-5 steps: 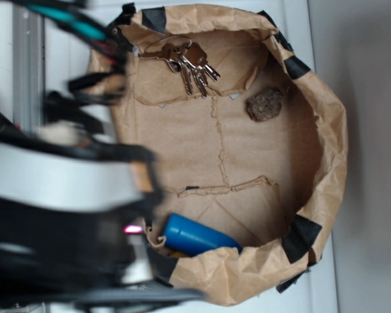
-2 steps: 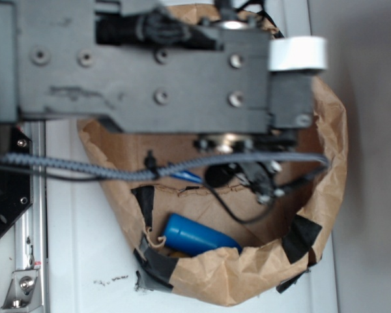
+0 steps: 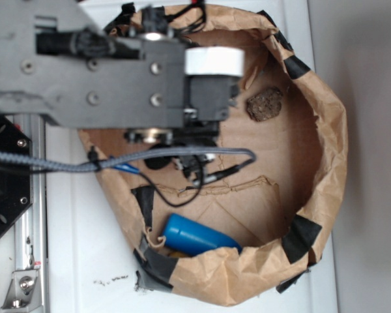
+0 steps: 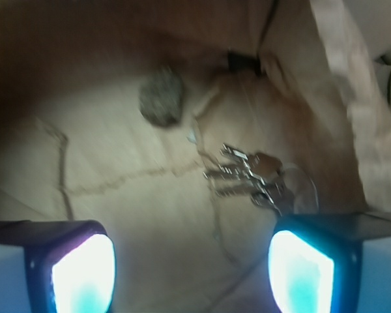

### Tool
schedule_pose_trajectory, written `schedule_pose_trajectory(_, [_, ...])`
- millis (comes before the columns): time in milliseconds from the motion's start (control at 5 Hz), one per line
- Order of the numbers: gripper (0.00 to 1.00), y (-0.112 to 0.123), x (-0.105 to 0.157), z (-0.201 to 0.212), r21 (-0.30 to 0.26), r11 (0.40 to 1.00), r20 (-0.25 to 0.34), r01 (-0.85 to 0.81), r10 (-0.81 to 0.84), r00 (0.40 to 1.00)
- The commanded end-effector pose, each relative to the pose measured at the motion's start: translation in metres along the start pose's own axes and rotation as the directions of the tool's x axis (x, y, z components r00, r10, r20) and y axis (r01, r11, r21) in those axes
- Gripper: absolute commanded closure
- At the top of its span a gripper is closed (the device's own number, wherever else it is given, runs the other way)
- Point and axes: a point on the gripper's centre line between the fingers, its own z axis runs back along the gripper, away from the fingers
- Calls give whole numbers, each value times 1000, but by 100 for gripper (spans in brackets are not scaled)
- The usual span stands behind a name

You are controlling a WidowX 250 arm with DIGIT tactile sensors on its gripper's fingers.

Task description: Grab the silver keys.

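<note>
The gripper (image 4: 192,274) hung wide open above the paper bag's floor (image 4: 117,195), holding nothing. The silver keys (image 4: 254,177) lay just ahead of its right finger (image 4: 300,270), apart from the rock (image 4: 161,96).

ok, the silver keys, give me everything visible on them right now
The silver keys show only in the wrist view; the arm hides them in the exterior one. They are a small bunch of shiny grey metal keys on a thin wire ring, one head brownish, lying flat and fanned on the brown paper floor near the bag's wall. Nothing grips them; the pincer is open.
</note>
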Motion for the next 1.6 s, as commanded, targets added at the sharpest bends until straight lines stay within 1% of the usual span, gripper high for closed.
schedule_pose_trajectory(0, [0,8,10,14,-19,1000,49,-3,4,999])
schedule_pose_trajectory(600, [0,8,10,14,-19,1000,49,-3,4,999])
schedule_pose_trajectory(800, [0,-10,25,-8,-32,996,-6,-79,79,997])
schedule_pose_trajectory(1000, [0,-17,34,-19,-46,990,-26,-133,132,991])
schedule_pose_trajectory(1200, [0,-16,36,-29,-26,989,-17,-148,148,989])
schedule_pose_trajectory(1400, [0,9,43,-27,11,990,4,-140,140,990])
